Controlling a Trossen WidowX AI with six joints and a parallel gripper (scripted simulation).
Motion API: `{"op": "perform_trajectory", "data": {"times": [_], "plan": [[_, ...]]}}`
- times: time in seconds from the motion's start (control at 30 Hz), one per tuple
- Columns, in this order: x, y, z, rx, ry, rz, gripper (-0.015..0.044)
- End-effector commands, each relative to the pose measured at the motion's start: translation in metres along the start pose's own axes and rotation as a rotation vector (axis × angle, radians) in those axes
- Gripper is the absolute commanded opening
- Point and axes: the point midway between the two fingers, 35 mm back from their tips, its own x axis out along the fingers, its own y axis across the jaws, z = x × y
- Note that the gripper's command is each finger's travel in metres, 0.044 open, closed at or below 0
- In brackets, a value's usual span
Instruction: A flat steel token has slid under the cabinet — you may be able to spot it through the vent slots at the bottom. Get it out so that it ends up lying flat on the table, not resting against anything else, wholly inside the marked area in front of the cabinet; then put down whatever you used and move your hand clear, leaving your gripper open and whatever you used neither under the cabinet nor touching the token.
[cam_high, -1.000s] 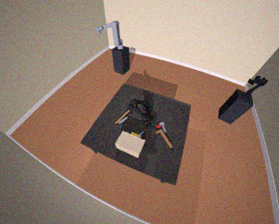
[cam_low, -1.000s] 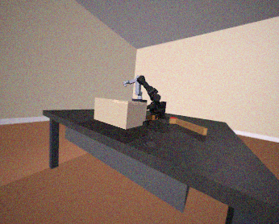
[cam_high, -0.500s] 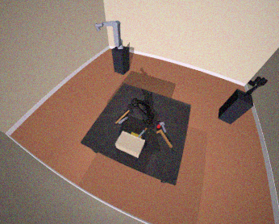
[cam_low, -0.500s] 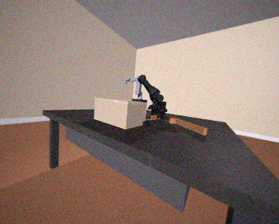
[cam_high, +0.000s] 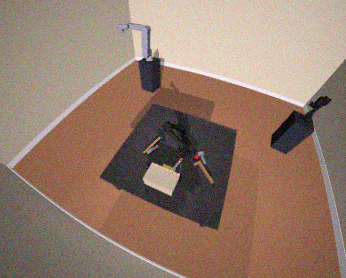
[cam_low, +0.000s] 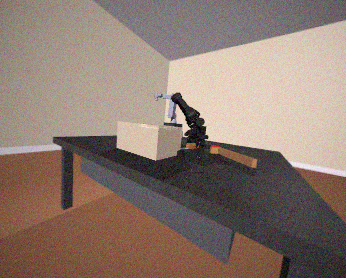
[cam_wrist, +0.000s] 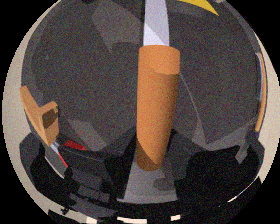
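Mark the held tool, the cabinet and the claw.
Held tool (cam_wrist: 156, 106), wrist view, wooden handle.
Cabinet (cam_high: 161, 178), top view, its top face.
Claw (cam_wrist: 149, 166), wrist view, shut around the handle's near end.

A bare test room set up for robot trials, not a lived-in space. Plain cream walls (cam_high: 225, 35) meet a brown floor (cam_high: 280, 210) along a white skirting board (cam_high: 65, 117). One dark desk (cam_high: 220, 150) stands in the middle. Two dark pedestals (cam_high: 150, 75) near the walls carry camera mounts, one on a grey jointed bracket (cam_high: 142, 35).
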Motion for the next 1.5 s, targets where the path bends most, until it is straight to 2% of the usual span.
{"op": "perform_trajectory", "data": {"times": [0.0, 1.47], "plan": [[-0.0008, 0.0003, -0.0004, -0.037, 0.0, 0.001, 0.0], [-0.0026, 0.0009, -0.0024, -0.399, 0.002, -0.001, 0.0]]}}
